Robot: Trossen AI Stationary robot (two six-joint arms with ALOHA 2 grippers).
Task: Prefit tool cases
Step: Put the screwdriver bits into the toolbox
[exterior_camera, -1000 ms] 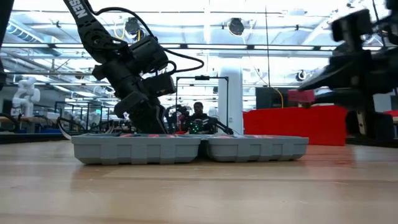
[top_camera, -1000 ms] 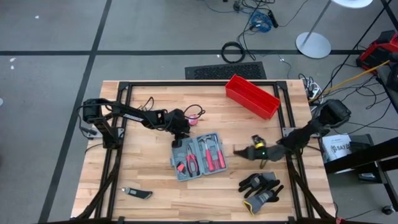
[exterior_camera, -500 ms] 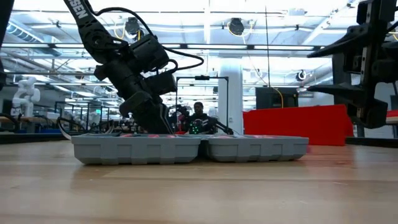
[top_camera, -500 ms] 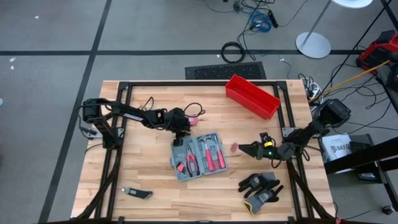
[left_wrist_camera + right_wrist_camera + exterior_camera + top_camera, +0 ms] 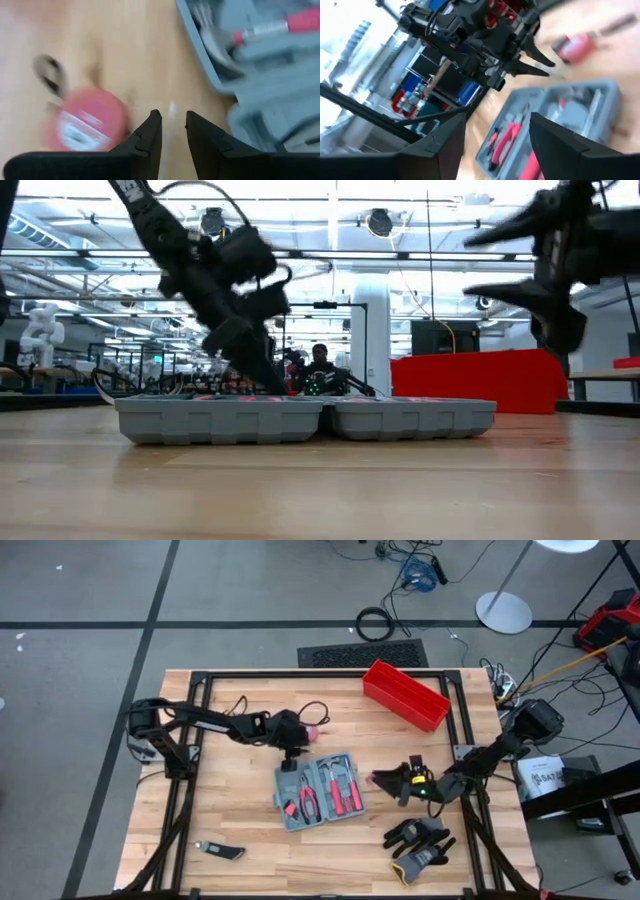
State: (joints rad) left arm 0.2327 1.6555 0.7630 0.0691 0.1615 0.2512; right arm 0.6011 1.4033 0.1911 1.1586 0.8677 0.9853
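— Where's the tool case right now?

— The tool case [image 5: 320, 791] lies opened flat near the middle of the wooden counter [image 5: 230, 820], both grey halves up, with red-handled pliers [image 5: 309, 802] in their slots. From the low view it sits level on the boards [image 5: 305, 421].

— And the left tool?

— The left tool [image 5: 293, 747] hangs just beyond the far left corner of the case, above the counter. Its fingers [image 5: 150, 137] stand a little apart with only bare wood showing between them — nothing held. A round pink object [image 5: 86, 120] lies just beside them; the wrist picture is blurred, so it may be a small tape measure, but I can't say for sure. The case edge [image 5: 250, 60] shows on the other side of the fingers.

— The right one?

— The right tool [image 5: 385, 780] is to the right of the case, clear of it, fingers spread wide and empty. Its wrist camera looks across the open case [image 5: 555, 125] toward the left arm.

— Anything else on the counter?

— A red bin [image 5: 404, 694] at the far right, a pair of black-and-grey gloves [image 5: 420, 843] near the right front, and a small dark utility knife [image 5: 221, 851] at the near left.
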